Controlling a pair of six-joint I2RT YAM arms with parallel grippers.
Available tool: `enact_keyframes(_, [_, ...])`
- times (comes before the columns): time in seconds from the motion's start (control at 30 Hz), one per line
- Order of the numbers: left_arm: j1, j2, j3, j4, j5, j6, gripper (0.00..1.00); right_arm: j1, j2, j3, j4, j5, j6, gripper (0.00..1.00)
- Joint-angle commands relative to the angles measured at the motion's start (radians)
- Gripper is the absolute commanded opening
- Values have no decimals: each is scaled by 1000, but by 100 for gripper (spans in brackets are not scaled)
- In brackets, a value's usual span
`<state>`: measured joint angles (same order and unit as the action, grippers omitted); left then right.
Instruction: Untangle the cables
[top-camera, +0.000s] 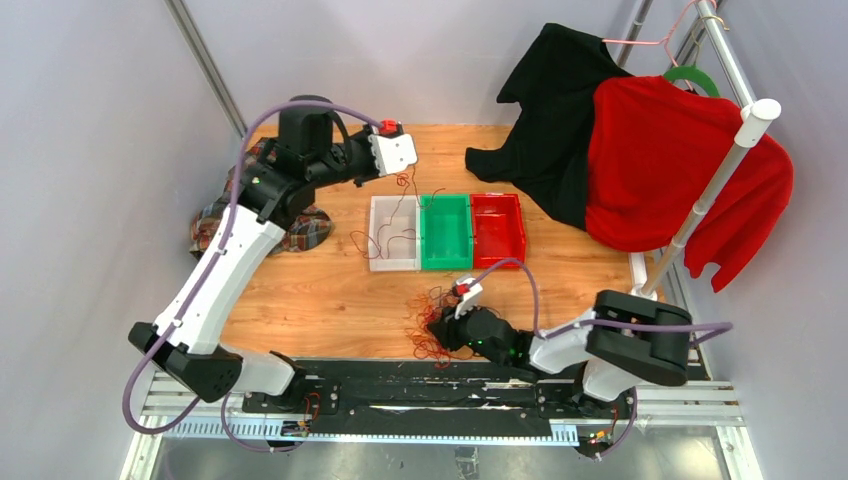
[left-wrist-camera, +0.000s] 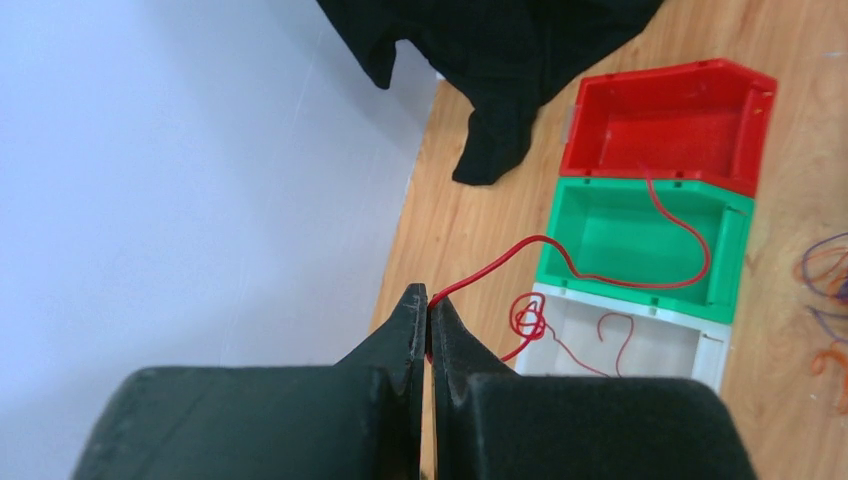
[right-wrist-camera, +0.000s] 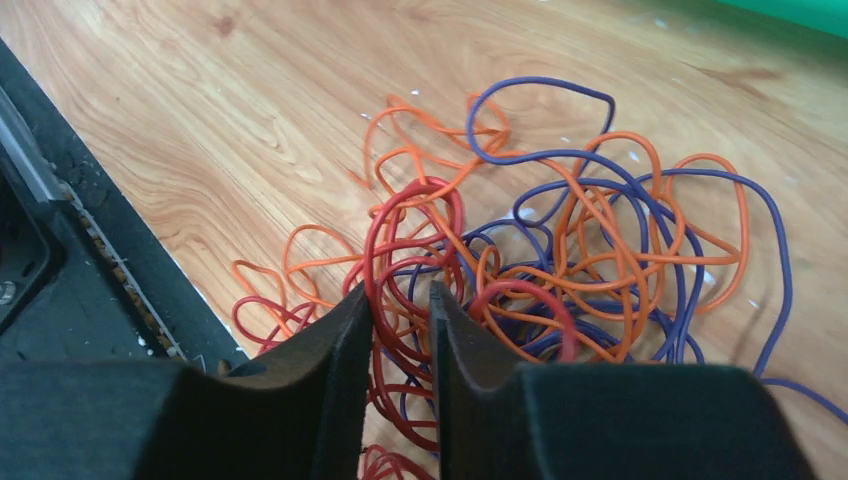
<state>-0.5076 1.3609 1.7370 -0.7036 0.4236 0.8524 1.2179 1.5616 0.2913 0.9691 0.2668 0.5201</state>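
Observation:
My left gripper hangs above the far end of the white bin, shut on a thin red cable that hangs down into that bin. In the left wrist view the tips pinch this red cable, which runs on across the green bin towards the red bin. A tangle of red, orange and purple cables lies near the table's front edge. My right gripper is down on the tangle; its jaws stand a narrow gap apart with red loops between them.
The white, green and red bins stand side by side mid-table. A black garment and a red sweater hang from a rack at the right. A plaid cloth lies at the left edge under my left arm.

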Motion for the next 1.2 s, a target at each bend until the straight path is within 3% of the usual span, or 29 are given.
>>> enact_keyframes(0.0, [-5,-13,-199,147,-150,27,0,12,-157,-67,-64,132,37,24])
enact_keyframes(0.17, [-5,31,-379,253,-319,72,0,12,-363,-80,-261,212,38,20])
enact_keyframes(0.33, [-6,120,-492,362,-432,103,0,7,-497,-94,-349,282,25,15])
enact_keyframes(0.63, [-13,332,-463,347,-512,69,1,-5,-536,-67,-394,304,18,17])
enact_keyframes(0.67, [-17,344,-455,326,-512,56,5,-9,-541,-60,-404,304,13,19])
enact_keyframes(0.8, [-36,360,-388,172,-501,27,44,-23,-546,-27,-458,295,3,30])
enact_keyframes(0.83, [-36,349,-363,138,-489,8,56,-25,-546,-21,-471,289,2,33])
enact_keyframes(0.9, [-35,318,-314,41,-440,-3,90,-30,-548,-15,-489,278,4,40])
enact_keyframes(0.93, [-34,300,-288,-7,-403,-6,99,-33,-546,-14,-495,268,5,43])
enact_keyframes(1.17, [-66,179,-246,-262,-152,-85,98,-40,-518,20,-561,239,17,49])
